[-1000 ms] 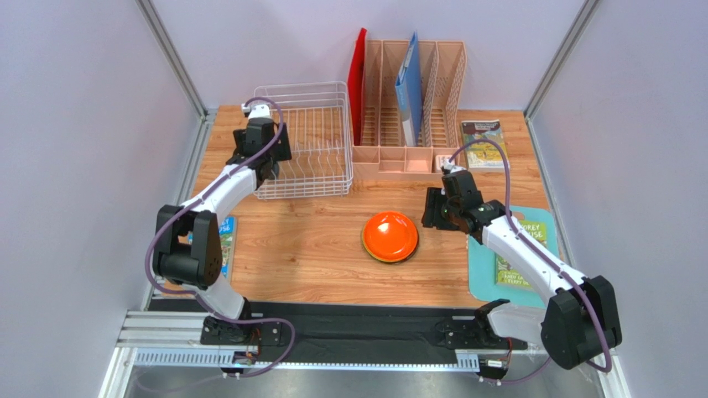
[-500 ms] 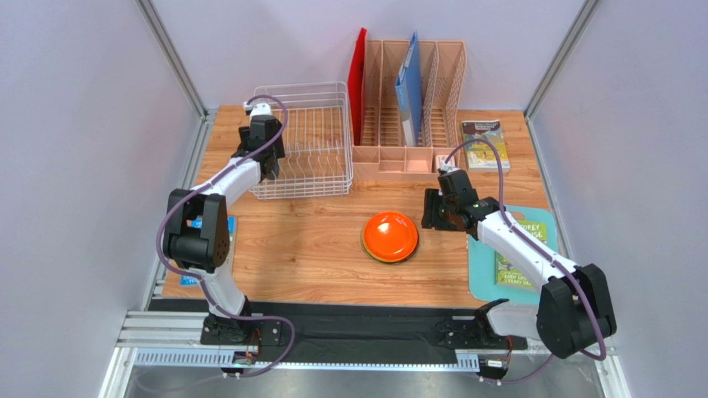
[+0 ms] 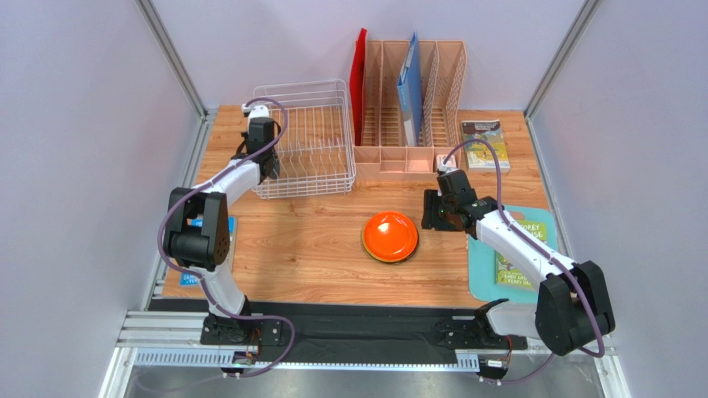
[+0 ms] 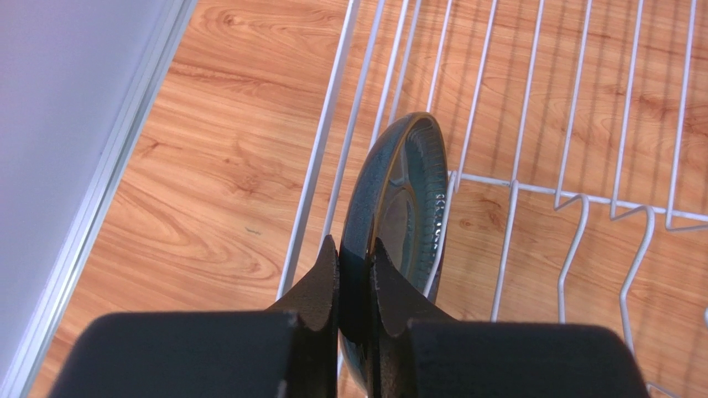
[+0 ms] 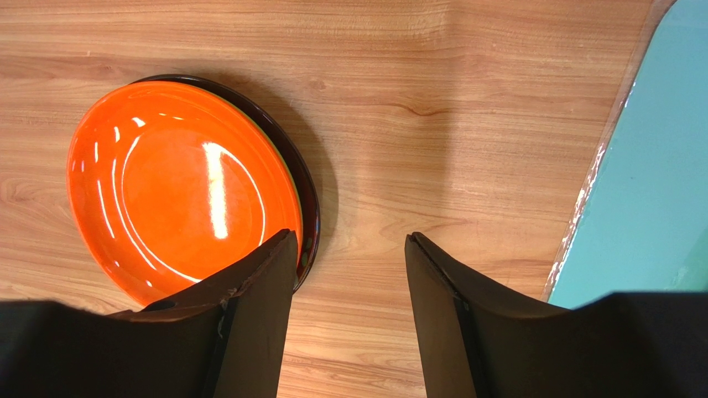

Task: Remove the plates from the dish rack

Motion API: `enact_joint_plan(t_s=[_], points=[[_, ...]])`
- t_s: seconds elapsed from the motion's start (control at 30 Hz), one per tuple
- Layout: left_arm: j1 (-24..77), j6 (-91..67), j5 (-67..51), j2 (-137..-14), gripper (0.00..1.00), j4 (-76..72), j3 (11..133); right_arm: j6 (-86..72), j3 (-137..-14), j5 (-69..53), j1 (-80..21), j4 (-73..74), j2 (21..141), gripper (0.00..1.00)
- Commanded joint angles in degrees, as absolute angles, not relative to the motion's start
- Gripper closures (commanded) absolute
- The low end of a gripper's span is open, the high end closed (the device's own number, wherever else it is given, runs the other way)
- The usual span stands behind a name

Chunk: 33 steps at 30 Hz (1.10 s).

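Note:
The white wire dish rack [image 3: 303,84] stands at the back left. In its left end a dark teal-grey plate [image 4: 400,195] stands on edge between the wires [image 4: 320,157]. My left gripper [image 4: 356,257] is shut on that plate's rim, and in the top view it [image 3: 266,166] sits over the rack's left side. Mid-table lies a stack with the orange plate [image 3: 390,235] [image 5: 174,186] on top and a dark red plate's rim [image 5: 309,199] beneath. A thin lime green edge [image 5: 293,181] shows between them. My right gripper [image 5: 349,249] [image 3: 430,209] hangs open just right of the stack, holding nothing.
A peach-pink file organiser [image 3: 415,99] with a red folder [image 3: 358,75] and a blue folder [image 3: 409,87] stands right of the rack. A book [image 3: 484,143] lies back right. A teal mat [image 3: 486,278] with a book [image 3: 523,249] lies on the right.
The left gripper's jaws closed from wide open onto the teal-grey plate's rim, and the left arm drew in closer to the rack. The right arm barely moved.

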State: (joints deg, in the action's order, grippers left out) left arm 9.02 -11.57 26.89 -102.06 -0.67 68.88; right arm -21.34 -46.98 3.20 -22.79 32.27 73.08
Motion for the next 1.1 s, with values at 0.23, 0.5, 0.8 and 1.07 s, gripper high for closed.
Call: enact_joint_plan(t_s=[0.23, 0.5, 0.8, 1.07], points=[[9.14, -11.08, 24.18, -99.15, 1.00, -1.49, 69.26, -21.01, -47.73, 3.52, -22.85, 29.97, 73.21, 0.44], [9.49, -4.49, 25.75, -91.50, 1.00, 2.02, 70.92, -21.18, -47.55, 2.90, -22.85, 29.45, 73.12, 0.44], [10.37, -2.37, 28.66, -83.77, 1.00, 5.97, 71.90, -21.80, -47.37, 1.67, -22.94, 29.27, 71.64, 0.44], [10.63, -16.24, 7.41, -71.64, 1.00, 11.69, 67.77, -22.41, -48.16, -2.63, -22.94, 29.09, 66.54, 0.43]])
